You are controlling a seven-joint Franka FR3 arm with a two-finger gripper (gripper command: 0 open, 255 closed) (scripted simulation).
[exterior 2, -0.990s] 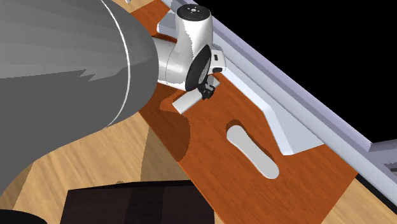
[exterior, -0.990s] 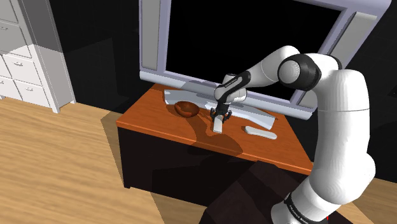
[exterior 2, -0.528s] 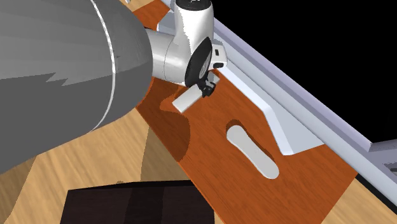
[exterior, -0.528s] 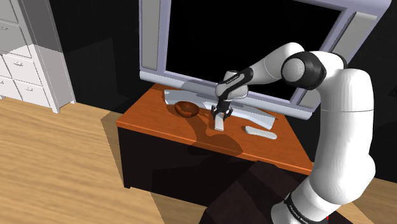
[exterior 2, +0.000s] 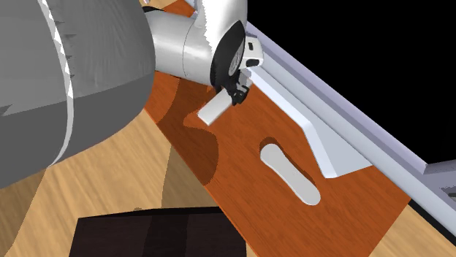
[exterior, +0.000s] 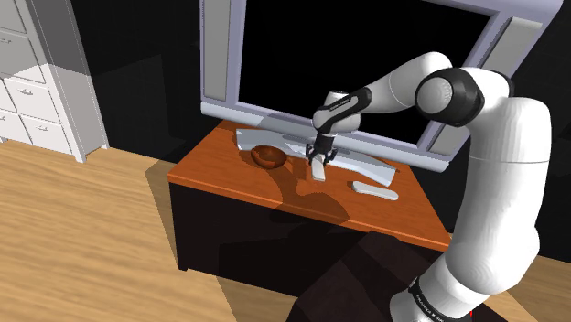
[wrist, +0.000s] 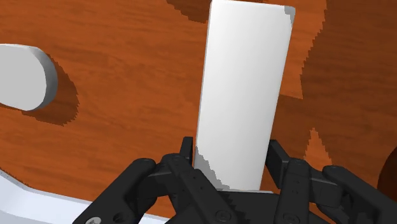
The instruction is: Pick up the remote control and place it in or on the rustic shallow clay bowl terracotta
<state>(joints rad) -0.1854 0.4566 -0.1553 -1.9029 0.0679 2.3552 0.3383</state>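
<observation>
Step in hand: carry. The grasp looks done and the placing is not yet made.

- Gripper (exterior: 319, 157): fingers clamped on one short end of the remote control (exterior: 317, 168), a plain white flat slab. In the wrist view the black fingers (wrist: 188, 158) press its two long edges, and the slab runs straight out from the gripper (wrist: 232, 159).
- Remote control: hangs below the hand over the reddish-brown wooden table (exterior: 229, 174). Its shadow lies offset on the wood, so I judge it clear of the surface. It hangs just in front of the television's grey base (exterior: 366, 167).
- Shallow bowl (exterior: 268, 155): dark brown, on the table, near the remote control towards the shoulder view's left. Nothing is visible in it.
- An oblong white object (exterior: 375, 191) lies flat on the table on the other side, apart from the gripper.

Next move, as I judge it: travel sideways toward the shallow bowl with enough height for the slab's lower end to pass over the rim. Then lower it and open over the middle. The remote control looks long against the bowl, so it may end up resting across the rim.
</observation>
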